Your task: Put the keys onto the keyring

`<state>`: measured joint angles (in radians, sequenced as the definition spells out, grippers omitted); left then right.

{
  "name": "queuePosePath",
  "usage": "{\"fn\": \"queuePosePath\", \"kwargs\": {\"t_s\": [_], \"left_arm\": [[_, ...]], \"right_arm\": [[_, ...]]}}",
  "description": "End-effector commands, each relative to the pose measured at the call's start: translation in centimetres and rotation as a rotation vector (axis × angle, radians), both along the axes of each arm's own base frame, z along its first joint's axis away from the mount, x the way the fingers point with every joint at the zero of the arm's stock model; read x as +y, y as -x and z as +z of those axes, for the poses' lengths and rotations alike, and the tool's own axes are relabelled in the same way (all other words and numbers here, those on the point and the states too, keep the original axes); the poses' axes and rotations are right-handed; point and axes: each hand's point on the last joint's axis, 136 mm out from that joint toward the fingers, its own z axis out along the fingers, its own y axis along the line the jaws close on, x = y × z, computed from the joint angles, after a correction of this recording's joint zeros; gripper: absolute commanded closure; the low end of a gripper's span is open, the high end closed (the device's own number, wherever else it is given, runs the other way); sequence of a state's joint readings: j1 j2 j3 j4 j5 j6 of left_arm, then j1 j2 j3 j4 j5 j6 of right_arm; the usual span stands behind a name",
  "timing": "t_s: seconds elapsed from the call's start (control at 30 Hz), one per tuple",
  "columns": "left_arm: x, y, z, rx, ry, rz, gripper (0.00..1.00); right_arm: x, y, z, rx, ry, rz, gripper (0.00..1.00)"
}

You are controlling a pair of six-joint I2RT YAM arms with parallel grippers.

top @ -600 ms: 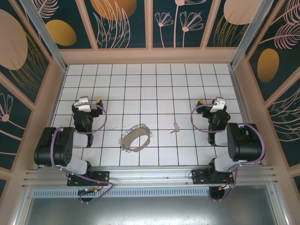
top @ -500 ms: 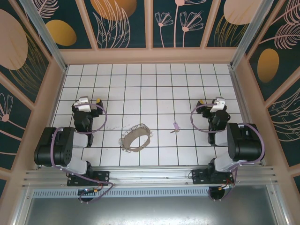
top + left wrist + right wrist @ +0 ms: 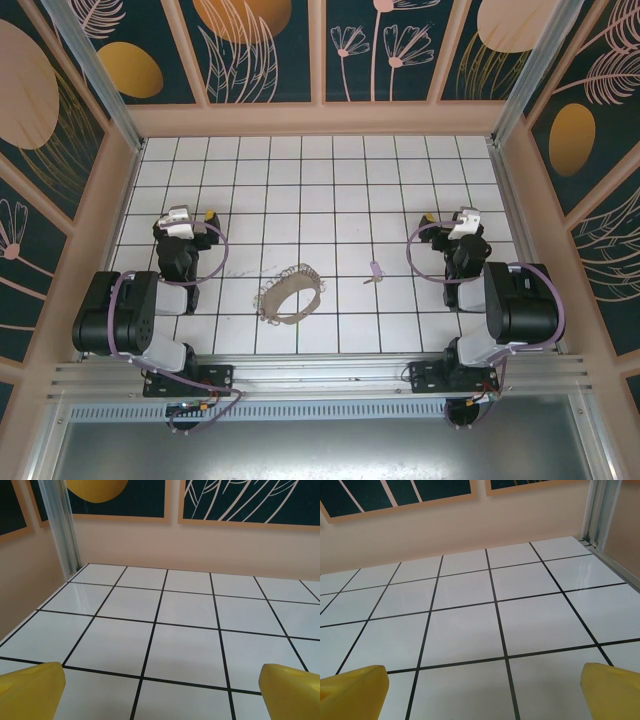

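While the left gripper (image 3: 160,694) and right gripper (image 3: 481,692) stand spread and empty, the keyring (image 3: 291,294) lies toward the surface's (image 3: 330,170) near edge, the keys (image 3: 375,271) apart, rightward.

Beyond the fingers (image 3: 30,692), a white black-grouted tiled floor (image 3: 185,645) is bounded by peach walls (image 3: 200,545) bearing dark floral panels (image 3: 250,500).

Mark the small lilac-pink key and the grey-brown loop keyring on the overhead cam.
tiny pale lilac-pink key (image 3: 375,271): top external view, on the middle of the piece lying on the white tiles.
large thin grey-brown flexible loop keyring (image 3: 288,317): top external view, on the near side of its band, opposite the toothed edge.
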<state>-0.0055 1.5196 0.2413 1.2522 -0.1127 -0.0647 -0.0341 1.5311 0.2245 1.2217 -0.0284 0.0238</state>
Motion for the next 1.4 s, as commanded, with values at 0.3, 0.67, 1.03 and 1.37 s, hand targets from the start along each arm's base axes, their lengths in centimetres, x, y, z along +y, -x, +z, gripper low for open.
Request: {"fn": "queuePosePath", "kwargs": {"t_s": [0.3, 0.67, 1.03, 1.37], "left_arm": [[0.2, 0.1, 0.3, -0.015, 0.01, 0.007, 0.01], [0.3, -0.3, 1.7, 0.042, 0.014, 0.012, 0.01], [-2.1, -3.9, 3.4, 0.247, 0.362, -0.037, 0.01], [-11.5, -2.4, 1.5, 0.468, 0.533, -0.255, 0.04]], "right_arm": [[0.0, -0.5, 0.6, -0.017, 0.004, 0.02, 0.01], [-0.5, -1.3, 3.1, 0.009, -0.009, -0.004, 0.01], [-1.4, -2.6, 3.3, 0.234, -0.337, -0.12, 0.01], [11.5, 1.4, 1.9, 0.45, -0.352, 0.282, 0.26]]}}
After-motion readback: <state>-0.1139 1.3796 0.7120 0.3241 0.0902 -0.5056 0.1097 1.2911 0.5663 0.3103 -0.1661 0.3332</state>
